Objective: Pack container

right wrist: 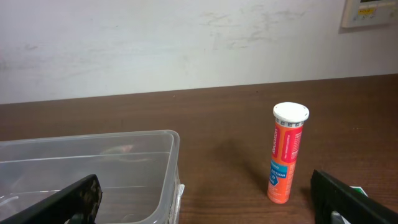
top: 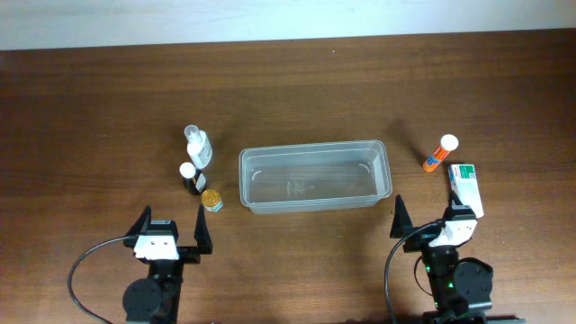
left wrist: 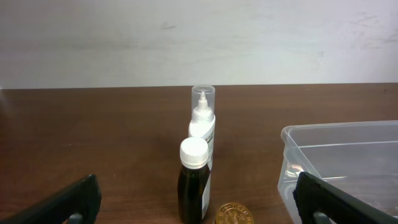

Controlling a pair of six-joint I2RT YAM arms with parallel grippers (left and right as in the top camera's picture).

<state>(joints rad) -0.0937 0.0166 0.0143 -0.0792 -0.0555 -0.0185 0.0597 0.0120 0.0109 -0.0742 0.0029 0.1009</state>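
A clear tub [top: 314,177] is sitting mid-table, nothing visible inside it. The left gripper [top: 171,233] and right gripper [top: 429,219] are resting near the front edge, jaws spread wide, holding nothing. Left of the tub are standing a spray bottle [top: 198,147], a dark bottle [top: 191,177] and a gold-capped jar [top: 211,200]; right, an orange tube [top: 440,153] and a medicine box [top: 466,188].
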